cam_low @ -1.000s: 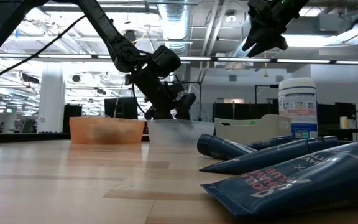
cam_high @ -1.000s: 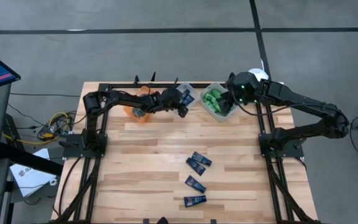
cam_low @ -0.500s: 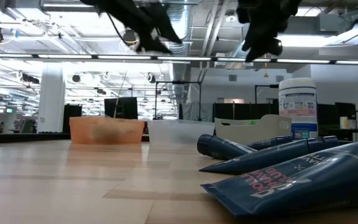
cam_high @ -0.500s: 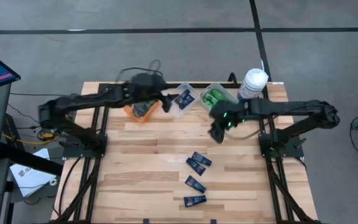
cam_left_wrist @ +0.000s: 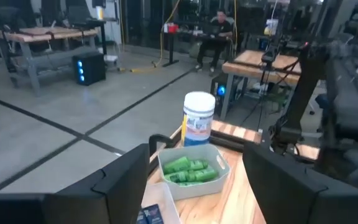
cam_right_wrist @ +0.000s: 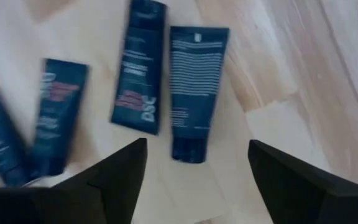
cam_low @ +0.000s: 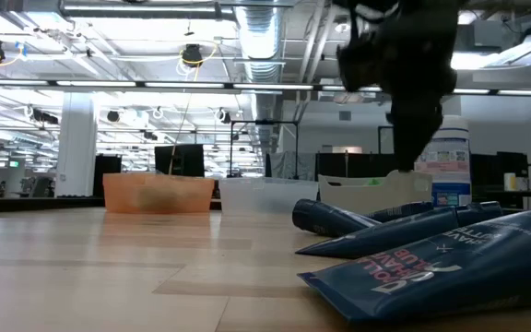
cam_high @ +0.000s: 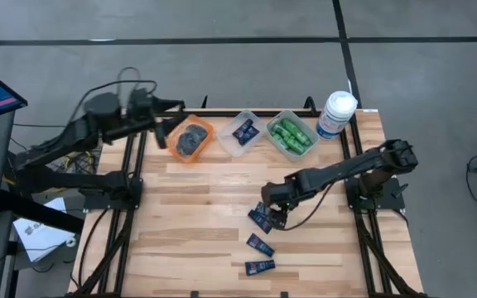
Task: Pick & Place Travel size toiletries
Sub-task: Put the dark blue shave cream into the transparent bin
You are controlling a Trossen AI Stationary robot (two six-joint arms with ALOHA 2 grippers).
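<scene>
Several dark navy tubes (cam_high: 260, 243) lie flat on the wooden table, toward its near side. In the right wrist view they show as tubes (cam_right_wrist: 197, 93) side by side. My right gripper (cam_high: 273, 205) hovers open just above the farthest pair, its fingers (cam_right_wrist: 120, 180) apart and touching nothing. My left gripper (cam_high: 164, 132) is open and empty, drawn back high over the table's far left corner beside the orange bin (cam_high: 190, 139). Something grey and lumpy fills that bin, navy tubes sit in the middle clear bin (cam_high: 244, 132), and green bottles (cam_left_wrist: 188, 169) fill the right clear bin (cam_high: 292, 134).
A large white jar (cam_high: 336, 114) with a blue label stands at the far right corner behind the bins. The three bins line the far edge. Bare wood lies left of the loose tubes. A person (cam_left_wrist: 219, 25) sits far off in the room.
My left gripper has pulled away from the middle clear bin, rising and swinging back toward the far left corner. My right gripper has left the green-bottle bin, travelled toward the near edge and dropped low over the loose navy tubes. The tubes have not moved.
</scene>
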